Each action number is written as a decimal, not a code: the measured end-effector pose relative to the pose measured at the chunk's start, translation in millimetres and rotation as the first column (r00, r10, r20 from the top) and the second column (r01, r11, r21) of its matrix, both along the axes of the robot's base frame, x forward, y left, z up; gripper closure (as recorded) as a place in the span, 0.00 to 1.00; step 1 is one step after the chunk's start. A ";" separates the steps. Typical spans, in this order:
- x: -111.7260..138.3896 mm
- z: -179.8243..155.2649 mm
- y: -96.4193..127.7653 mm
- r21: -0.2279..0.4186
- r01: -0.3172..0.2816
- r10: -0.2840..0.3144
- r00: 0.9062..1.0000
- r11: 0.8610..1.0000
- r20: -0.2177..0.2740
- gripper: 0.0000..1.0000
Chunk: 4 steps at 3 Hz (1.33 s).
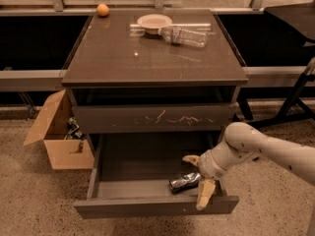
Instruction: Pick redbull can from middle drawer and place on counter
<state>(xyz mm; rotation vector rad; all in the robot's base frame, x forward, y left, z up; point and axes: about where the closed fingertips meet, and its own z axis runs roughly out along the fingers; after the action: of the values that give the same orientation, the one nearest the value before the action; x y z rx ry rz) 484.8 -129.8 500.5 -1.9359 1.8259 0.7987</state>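
The redbull can (183, 181) lies on its side, silver and dented, at the front right of the open middle drawer (147, 208). My gripper (198, 180) sits just right of the can, open, with one pale finger (190, 159) behind the can and the other finger (204, 194) hanging over the drawer's front panel. The can's right end lies between the fingers. The white arm comes in from the right. The counter (147, 58) is the glossy brown cabinet top above.
On the counter stand a clear plastic bottle (183, 35) lying down, a pale bowl (154, 21) and an orange (102, 10) at the back left. A partly open drawer's front with pale scratches (152, 118) is above. An open cardboard box (61, 134) stands on the floor left.
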 end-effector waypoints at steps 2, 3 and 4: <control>45.2 -15.4 -31.2 0.020 0.007 -0.009 0.993 1.000 0.115 0.00; 74.0 -24.5 -34.7 0.022 0.019 -0.022 0.986 1.000 0.165 0.00; 90.7 -32.6 -32.6 0.011 0.026 -0.027 0.981 1.000 0.195 0.00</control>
<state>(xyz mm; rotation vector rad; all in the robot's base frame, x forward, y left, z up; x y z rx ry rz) 575.5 -162.4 467.9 -1.9068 1.7247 0.5848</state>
